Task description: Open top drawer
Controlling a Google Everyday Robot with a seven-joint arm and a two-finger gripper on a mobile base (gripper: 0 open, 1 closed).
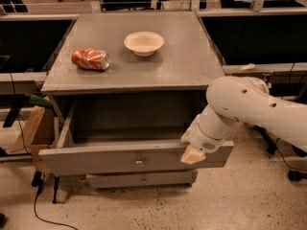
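The top drawer (96, 161) stands pulled out from under the grey table, and its deep grey box is open to view behind the wide flat front panel. Its small round metal knob (139, 163) sits at the panel's centre. My gripper (192, 154), cream-tipped at the end of the white arm (249, 107), is at the right end of the drawer front, over its upper edge and well right of the knob.
A crushed red can (90, 59) and a white bowl (144, 43) lie on the grey tabletop (192, 66). A shorter grey drawer front (115, 180) sits shut below. A cardboard box (31, 128) and cables are on the floor at left.
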